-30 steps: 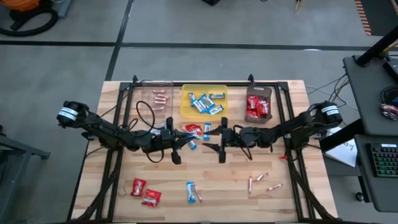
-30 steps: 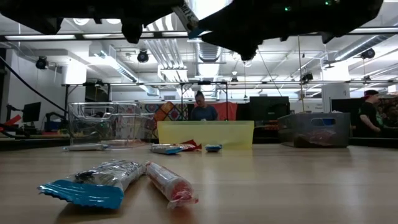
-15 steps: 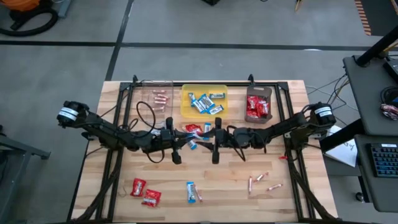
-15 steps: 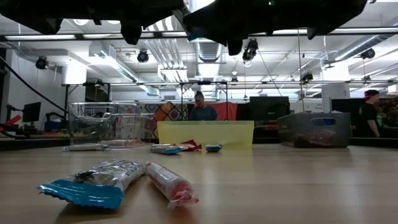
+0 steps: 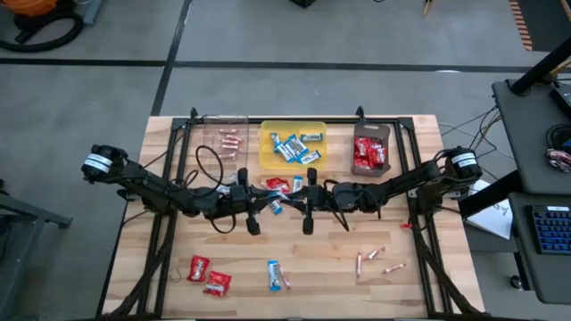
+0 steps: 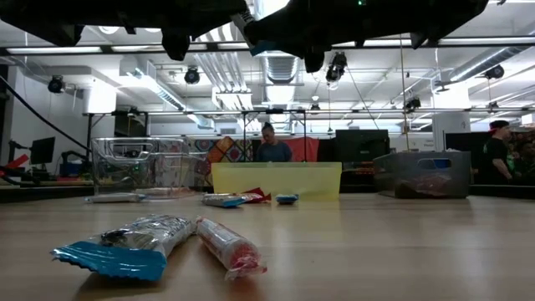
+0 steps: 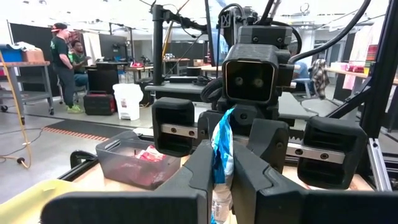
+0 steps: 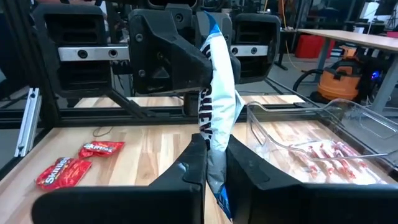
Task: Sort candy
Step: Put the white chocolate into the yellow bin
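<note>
Since a second ago the right arm has slid toward the middle of the worktop (image 5: pixel 339 267) and its fingers (image 8: pixel 186 168), wide apart then, have clenched on the same blue-and-white bar (image 8: pixel 216 118) that the left fingers (image 7: pixel 202 165) grasp, so both hold one sweet between them, above the worktop's centre just in front of the yellow tray (image 5: pixel 268 152). The right gripper (image 5: pixel 308 198) and left gripper (image 5: pixel 250 201) sit nose to nose there. The bar hangs upright, a crinkled foil wrapper, white with dark lettering and blue crimped ends, its body slightly twisted. The risk from here, as I judge it, is a tug of war: if either arm pulls away before the other lets go, the thin wrapper may tear or slip out and drop. If both let go at once, it falls among the loose sweets below. Elsewhere, red packets (image 5: pixel 207 276) lie near the front left corner, pinkish sticks (image 5: pixel 375 260) toward the front right, and another blue bar (image 5: pixel 277 275) at the front edge; the clear tray (image 5: pixel 223 125) and dark tray (image 5: pixel 385 134) stand along the back edge.
</note>
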You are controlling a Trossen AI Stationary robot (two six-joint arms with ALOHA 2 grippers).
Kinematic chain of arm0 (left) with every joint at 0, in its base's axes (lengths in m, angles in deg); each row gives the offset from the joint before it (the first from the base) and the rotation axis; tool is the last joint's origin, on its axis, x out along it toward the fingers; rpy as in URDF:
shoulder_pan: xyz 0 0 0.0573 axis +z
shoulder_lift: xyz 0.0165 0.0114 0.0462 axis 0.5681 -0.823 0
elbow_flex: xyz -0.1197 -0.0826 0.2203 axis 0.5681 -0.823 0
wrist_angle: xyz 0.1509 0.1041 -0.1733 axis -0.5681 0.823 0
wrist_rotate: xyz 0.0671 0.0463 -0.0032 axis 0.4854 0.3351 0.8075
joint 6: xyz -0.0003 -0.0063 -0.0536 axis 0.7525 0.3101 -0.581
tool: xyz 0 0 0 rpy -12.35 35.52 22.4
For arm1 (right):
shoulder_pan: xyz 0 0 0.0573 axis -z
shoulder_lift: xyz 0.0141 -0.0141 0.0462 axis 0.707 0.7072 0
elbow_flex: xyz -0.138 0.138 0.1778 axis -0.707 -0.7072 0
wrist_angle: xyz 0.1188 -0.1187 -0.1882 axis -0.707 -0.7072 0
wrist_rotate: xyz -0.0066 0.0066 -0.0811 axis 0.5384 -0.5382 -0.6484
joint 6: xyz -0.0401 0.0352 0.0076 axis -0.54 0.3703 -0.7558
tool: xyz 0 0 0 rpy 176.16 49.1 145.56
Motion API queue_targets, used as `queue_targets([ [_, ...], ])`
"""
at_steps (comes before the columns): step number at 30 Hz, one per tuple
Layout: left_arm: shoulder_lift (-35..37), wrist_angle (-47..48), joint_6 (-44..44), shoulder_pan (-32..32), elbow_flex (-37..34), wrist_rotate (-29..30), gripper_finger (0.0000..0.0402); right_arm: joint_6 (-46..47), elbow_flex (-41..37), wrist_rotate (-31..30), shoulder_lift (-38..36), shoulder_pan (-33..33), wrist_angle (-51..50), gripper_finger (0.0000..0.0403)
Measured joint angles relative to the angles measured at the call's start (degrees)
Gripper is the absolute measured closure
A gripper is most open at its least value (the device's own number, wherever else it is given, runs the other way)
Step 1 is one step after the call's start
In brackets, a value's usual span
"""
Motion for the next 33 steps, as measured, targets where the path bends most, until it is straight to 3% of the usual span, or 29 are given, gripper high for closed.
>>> queue_targets([
  [5, 0.0, 0.0, -0.4, 0.0, 0.0, 0.0, 0.0377, -0.5, 0.0, 0.1, -0.4, 0.0, -0.5, 0.0378],
  [12, 0.1, 0.4, 0.8, 0.0, 0.0, 0.0, 0.0307, 0.4, 0.2, 0.4, -3.9, 1.5, -7.9, 0.0379],
  [18, 1.7, 2.6, 2.9, 0.1, 0.0, 0.4, 0.0262, 1.7, 5.8, 0.4, -7.9, 5.2, -28.4, 0.038],
  [25, 6.5, 13.8, 0.3, 0.0, 0.0, 1.0, 0.0251, -2.4, 18.0, 0.1, -7.7, 12.1, -55.8, 0.038],
  [30, 10.7, 23.9, -4.2, 0.0, 0.0, 1.0, 0.0251, -7.5, 23.0, 0.9, -6.3, 18.7, -66.2, 0.038],
  [33, 13.3, 30.1, -6.7, 0.0, 0.0, 1.0, 0.0251, -10.9, 24.5, 5.6, -5.4, 23.7, -69.0, 0.038],
])
